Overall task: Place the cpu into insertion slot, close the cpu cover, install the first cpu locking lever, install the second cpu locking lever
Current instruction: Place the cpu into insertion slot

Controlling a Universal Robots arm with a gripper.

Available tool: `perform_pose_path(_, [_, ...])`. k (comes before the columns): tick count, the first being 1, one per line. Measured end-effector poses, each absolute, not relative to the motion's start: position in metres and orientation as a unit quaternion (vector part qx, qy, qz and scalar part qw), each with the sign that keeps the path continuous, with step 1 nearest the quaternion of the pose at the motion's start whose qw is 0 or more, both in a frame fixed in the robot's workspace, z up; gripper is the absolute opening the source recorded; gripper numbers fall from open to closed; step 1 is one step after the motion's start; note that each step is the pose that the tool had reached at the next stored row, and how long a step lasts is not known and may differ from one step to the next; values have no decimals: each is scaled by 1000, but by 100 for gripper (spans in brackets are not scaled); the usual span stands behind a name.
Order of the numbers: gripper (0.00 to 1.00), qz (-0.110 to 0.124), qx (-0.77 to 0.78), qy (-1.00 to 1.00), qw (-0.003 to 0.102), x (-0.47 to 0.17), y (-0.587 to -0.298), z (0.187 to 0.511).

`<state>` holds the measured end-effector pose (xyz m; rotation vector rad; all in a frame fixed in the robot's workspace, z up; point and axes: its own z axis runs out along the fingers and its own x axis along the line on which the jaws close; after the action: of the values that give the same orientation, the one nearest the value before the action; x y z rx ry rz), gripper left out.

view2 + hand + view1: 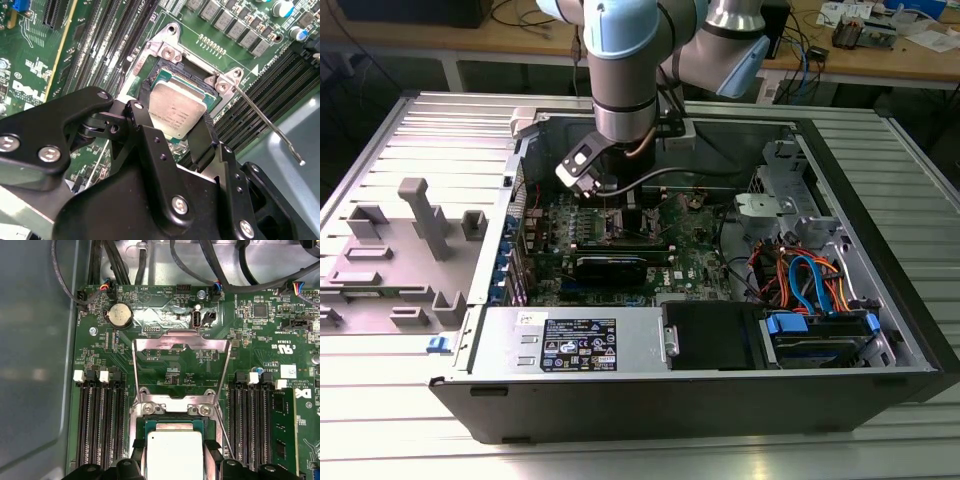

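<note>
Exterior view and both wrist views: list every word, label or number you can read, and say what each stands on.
No text can be quoted with confidence.
On the power supply, the label: print too small to read.
On the motherboard, white lettering: too small to read.
On the motherboard, the white sticker: unreadable.
On the cpu top: faint marks, unreadable.

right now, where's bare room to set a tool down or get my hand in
Free: the ribbed table in front of the case, and at the exterior view's right past the case wall. Crowded: the claw straddles the cpu; cables fill the drive corner.
</note>
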<state>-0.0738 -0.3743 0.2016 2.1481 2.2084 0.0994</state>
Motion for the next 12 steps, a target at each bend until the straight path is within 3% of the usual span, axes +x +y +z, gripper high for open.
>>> perform_pose_path(12, [54, 32, 698, 715, 30, -74, -374, 200])
